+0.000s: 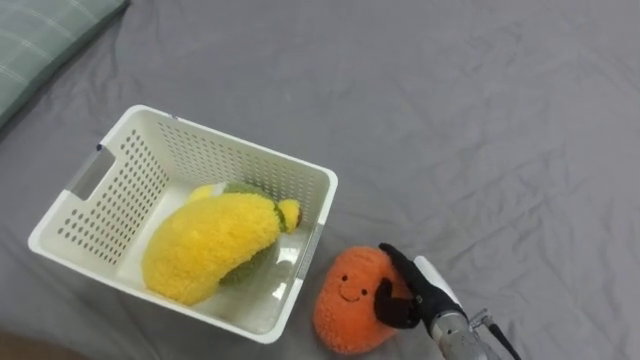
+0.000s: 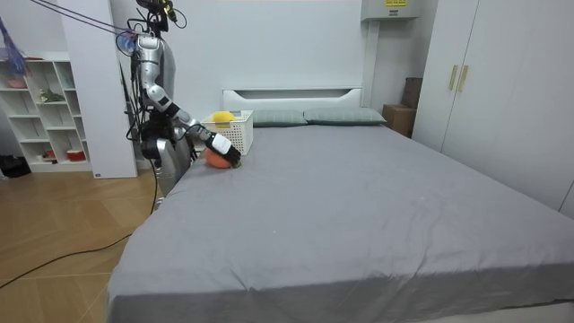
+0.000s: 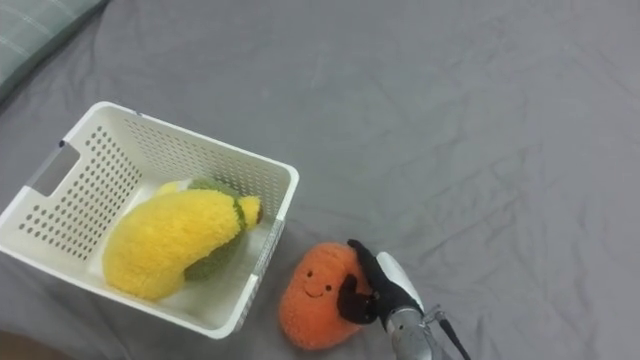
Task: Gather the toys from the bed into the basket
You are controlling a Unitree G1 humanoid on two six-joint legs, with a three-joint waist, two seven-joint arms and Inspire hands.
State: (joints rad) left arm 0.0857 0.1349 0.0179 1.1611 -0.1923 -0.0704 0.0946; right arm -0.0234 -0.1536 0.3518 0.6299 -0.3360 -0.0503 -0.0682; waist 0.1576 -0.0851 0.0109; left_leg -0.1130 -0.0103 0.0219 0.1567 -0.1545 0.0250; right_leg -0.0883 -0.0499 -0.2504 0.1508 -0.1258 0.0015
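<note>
- a white basket (image 1: 118,190) with perforated walls stands at an angle on the grey sheet of the bed (image 1: 470,120), with 1 slot handle showing in its short left wall.
- inside the basket lies a yellow plush toy (image 1: 205,245), long and curved, covering much of the basket's floor with its narrow end toward the right-hand wall.
- under and behind the yellow one, also inside the basket, a green plush toy (image 1: 243,268) peeks out, and little of it shows.
- an orange plush toy (image 1: 345,300) with a small smiling face is outside the basket, just beside its near right corner. it is down at the sheet, but i cannot tell whether it rests there or is slightly lifted.
- the right robot hand (image 1: 408,290) comes in from the lower right, on the side of the orange plush toy away from the basket. its dark fingers reach over the toy's top and side and the thumb is at the front beside the face, but the hand is still open, not clamped on the toy.
- beyond the basket's far left corner lies a greenish checked pillow (image 1: 45,40).
- in the room view the robot stands upright on the wooden floor at the side of the bed, next to the basket and near the white headboard (image 2: 291,93). 1 arm reaches down over the mattress edge to the orange plush toy.
- far from the basket, a white wardrobe (image 2: 502,81) stands on the bed's other side, and a white shelf unit (image 2: 36,108) stands behind the robot.
</note>
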